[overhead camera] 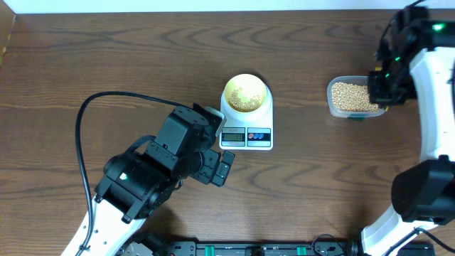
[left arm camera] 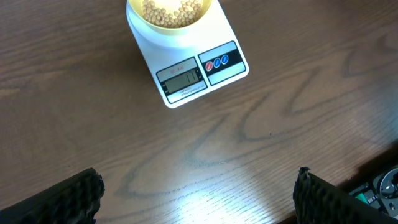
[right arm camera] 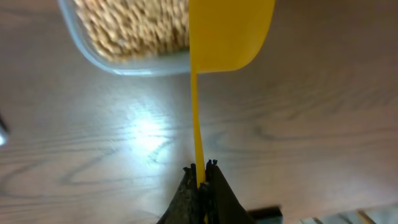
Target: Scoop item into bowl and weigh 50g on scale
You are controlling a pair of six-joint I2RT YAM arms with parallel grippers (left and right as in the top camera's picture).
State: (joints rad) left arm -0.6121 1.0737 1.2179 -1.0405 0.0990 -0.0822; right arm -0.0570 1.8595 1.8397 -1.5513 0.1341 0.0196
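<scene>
Some beige round beans [overhead camera: 247,99] sit in the cream round bowl [overhead camera: 227,92] on the white rectangular scale [overhead camera: 245,145] mid-frame; my right hand [right arm camera: 200,169], pinching the yellow plastic spoon [right arm camera: 229,31], should scoop more, left hand [left arm camera: 196,193] spread.

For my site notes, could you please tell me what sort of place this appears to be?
Likely a robotics lab bench rather than a kitchen: two robot arms work at a wooden table, with a digital scale, a bowl of beans and a clear tub.
</scene>
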